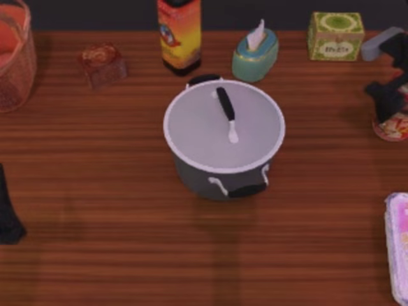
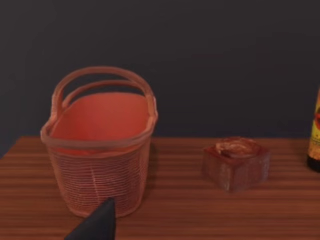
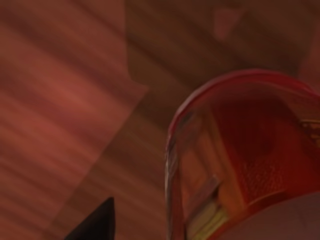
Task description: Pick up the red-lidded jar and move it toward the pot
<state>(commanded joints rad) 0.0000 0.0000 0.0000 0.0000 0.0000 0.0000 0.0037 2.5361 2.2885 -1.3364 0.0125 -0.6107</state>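
Red-lidded jar — under right claw

The table carries one pot, one red-lidded jar, one tall bottle and one brownish cube container. There is also one orange mesh basket, one tissue holder, one green box and one pink tray. Two arms show, one at each side edge.

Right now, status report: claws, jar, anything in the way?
Right claw over jar at right edge, grip unclear. Left claw parked at left edge. Pot mid-table; bare wood between jar and pot.
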